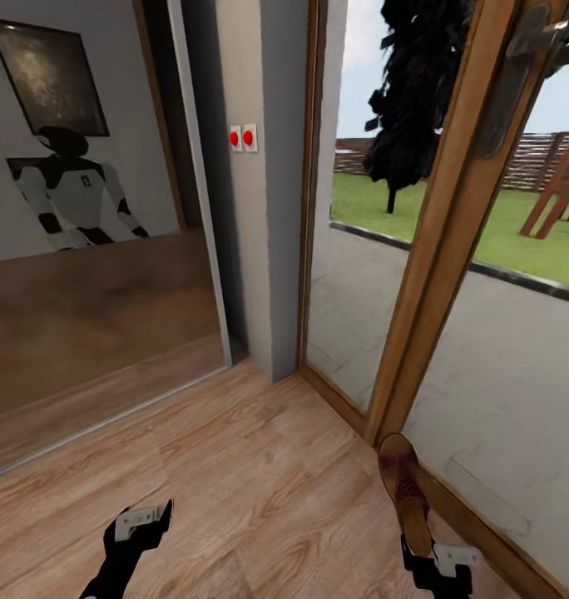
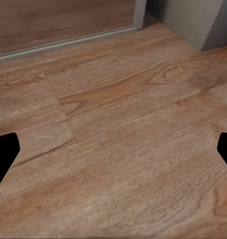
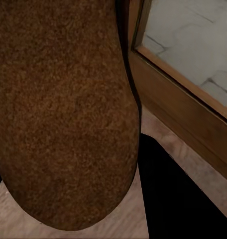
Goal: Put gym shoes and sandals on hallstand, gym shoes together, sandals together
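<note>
My right hand [image 1: 438, 559] sits at five o'clock in the head view, closed on the heel end of one sandal [image 1: 405, 491], which points away toward twelve o'clock alongside the wooden frame of the glass door [image 1: 418, 333]. The right wrist view confirms it: the brown sole [image 3: 63, 109] fills the space close before the camera, with a dark finger beside it. Whether the sandal is lifted off the corridor floor [image 1: 259, 466] or resting on it, I cannot tell. My left hand [image 1: 139, 526] hangs at seven o'clock, spread wide and carrying nothing, over bare planks. Judgement: the task is early. One sandal is in hand; the hallstand, the second sandal and both gym shoes remain to be located, so placing and pairing are outstanding.
</note>
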### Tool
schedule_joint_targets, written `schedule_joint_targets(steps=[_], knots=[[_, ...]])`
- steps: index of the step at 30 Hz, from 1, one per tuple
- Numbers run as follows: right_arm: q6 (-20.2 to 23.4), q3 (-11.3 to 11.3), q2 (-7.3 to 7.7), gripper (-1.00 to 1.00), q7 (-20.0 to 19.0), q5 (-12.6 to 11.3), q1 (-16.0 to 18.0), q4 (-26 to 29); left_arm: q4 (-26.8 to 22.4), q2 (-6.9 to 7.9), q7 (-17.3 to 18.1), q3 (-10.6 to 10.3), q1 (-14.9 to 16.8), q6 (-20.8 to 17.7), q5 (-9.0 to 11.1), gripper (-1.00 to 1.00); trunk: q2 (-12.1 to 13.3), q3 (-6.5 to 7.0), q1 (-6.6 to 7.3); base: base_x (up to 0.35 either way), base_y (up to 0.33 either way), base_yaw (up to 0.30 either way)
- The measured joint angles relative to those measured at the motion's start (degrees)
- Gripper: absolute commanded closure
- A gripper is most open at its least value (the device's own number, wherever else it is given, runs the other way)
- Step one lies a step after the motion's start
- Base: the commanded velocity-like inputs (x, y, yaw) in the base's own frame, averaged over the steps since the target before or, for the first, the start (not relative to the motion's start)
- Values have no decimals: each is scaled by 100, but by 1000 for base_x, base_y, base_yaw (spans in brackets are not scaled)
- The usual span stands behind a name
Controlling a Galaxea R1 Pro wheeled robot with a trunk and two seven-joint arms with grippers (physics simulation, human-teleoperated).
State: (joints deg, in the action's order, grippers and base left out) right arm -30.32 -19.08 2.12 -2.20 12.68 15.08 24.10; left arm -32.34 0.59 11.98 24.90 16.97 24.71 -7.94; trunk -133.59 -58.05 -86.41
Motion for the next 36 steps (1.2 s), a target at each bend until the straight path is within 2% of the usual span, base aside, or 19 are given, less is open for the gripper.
schedule_joint_targets(steps=[6, 20, 36], knots=[[0, 2, 2, 100, 0, 1, 0, 1, 19, 13, -6, 9, 0, 9, 20, -100, 0, 20, 2, 129, -63, 277], [0, 0, 3, 100, 0, -1, 0, 2, 23, 23, -7, 2, 1, 14, 60, -100, 0, 65, 1, 174, -211, 277], [0, 5, 3, 100, -3, 1, 0, 0, 21, 28, -7, 1, 2, 19, 64, -100, 0, 117, 1, 29, -32, 277]])
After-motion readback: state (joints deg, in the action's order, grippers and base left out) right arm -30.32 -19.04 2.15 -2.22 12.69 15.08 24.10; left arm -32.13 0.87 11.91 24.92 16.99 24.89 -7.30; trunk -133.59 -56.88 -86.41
